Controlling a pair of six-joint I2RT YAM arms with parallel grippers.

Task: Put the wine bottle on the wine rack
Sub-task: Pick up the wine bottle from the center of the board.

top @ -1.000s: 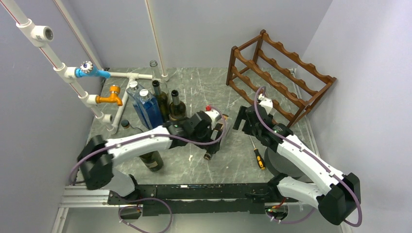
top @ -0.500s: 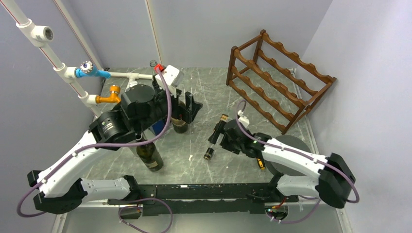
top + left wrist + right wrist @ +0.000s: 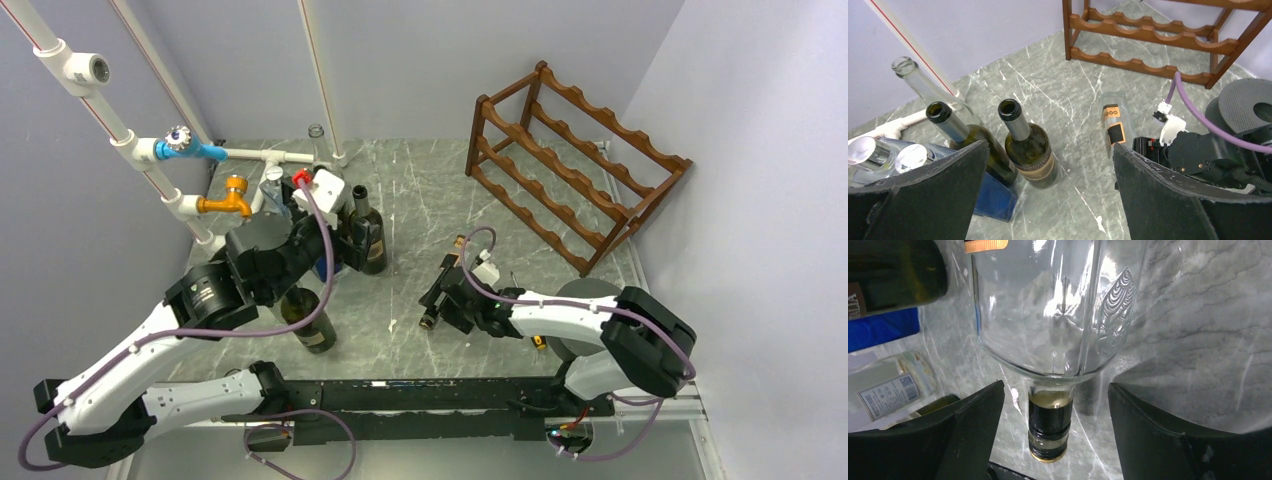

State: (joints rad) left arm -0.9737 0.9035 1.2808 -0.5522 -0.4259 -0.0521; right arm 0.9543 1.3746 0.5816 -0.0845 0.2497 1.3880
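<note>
The wine bottle [image 3: 458, 248] is clear glass with an orange-and-black label and a dark gold-rimmed cap, and it lies on the marble table. In the right wrist view its neck [image 3: 1049, 425] points toward the bottom of the picture. My right gripper [image 3: 444, 296] [image 3: 1054, 390] is down at the bottle, open, one finger on each side of the neck with gaps showing. Raised over the standing bottles, my left gripper [image 3: 338, 250] [image 3: 1050, 147] stands wide open and empty. The wine rack [image 3: 575, 165] [image 3: 1148, 35], dark reddish-brown with wavy rails, stands at the back right with no bottle on it.
Dark green bottles [image 3: 368, 235] [image 3: 1028, 150], a clear one [image 3: 923, 85] and a blue one [image 3: 993, 200] stand at the back left. A large dark bottle [image 3: 310, 322] stands below my left arm. White pipes [image 3: 200, 150] line the left wall. A grey disc [image 3: 585, 295] lies at the right.
My left arm pulled away from the lying bottle, up and back to the left. My right arm swung down and left onto the bottle, and its jaws have narrowed slightly.
</note>
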